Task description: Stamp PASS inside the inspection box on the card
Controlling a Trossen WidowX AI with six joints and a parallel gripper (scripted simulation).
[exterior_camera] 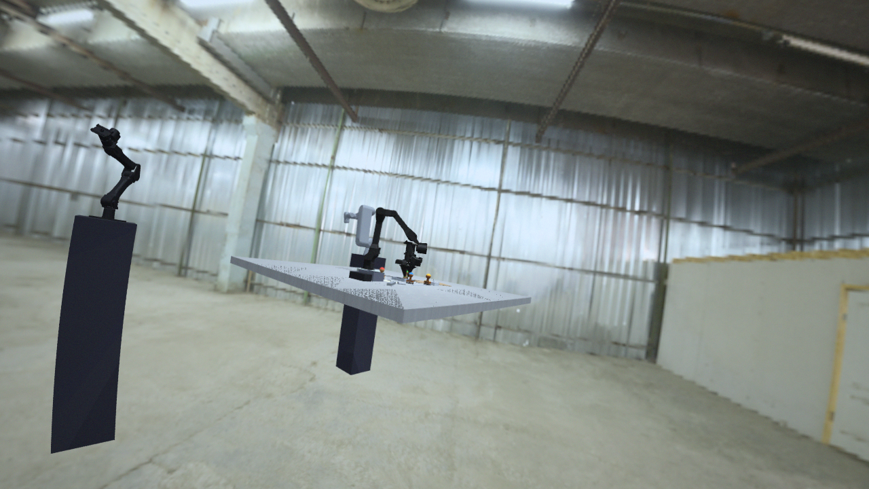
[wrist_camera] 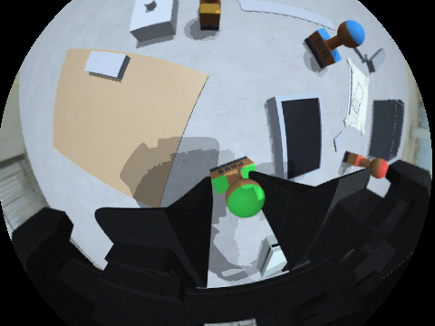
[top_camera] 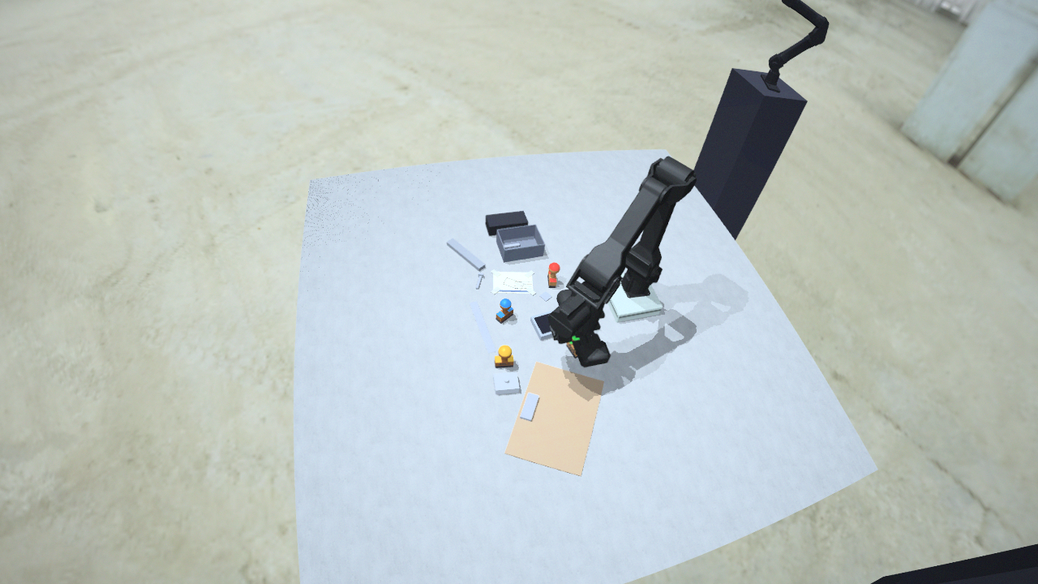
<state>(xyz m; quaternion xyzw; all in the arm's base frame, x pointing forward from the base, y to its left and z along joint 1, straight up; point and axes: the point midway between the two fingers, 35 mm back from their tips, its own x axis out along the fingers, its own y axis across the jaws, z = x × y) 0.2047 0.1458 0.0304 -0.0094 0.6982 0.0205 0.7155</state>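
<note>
My gripper [wrist_camera: 229, 178] [exterior_camera: 406, 273] is open around the green-topped stamp [wrist_camera: 245, 202] [top_camera: 575, 339], with a finger on each side of its handle. The stamp is upright near the bench top; whether its base touches the bench cannot be told. The lettering on its base is too blurred to read. The ink pad [wrist_camera: 304, 136] [top_camera: 542, 324], a dark pad in a pale tray, lies to the right of the stamp in the wrist view. The tan sheet [wrist_camera: 122, 109] [top_camera: 562, 428], possibly the card, lies to the left. No inspection box can be made out on it.
A white block [wrist_camera: 105, 64] [top_camera: 529, 406] lies on the tan sheet. Other stamps are blue [wrist_camera: 352, 33] [top_camera: 504, 305], yellow [wrist_camera: 209, 10] [top_camera: 504, 353] and red [wrist_camera: 380, 167] [top_camera: 553, 268]. A pale lidded box [top_camera: 506, 383], a drawing [top_camera: 512, 281] and a grey bin [top_camera: 521, 251] are around.
</note>
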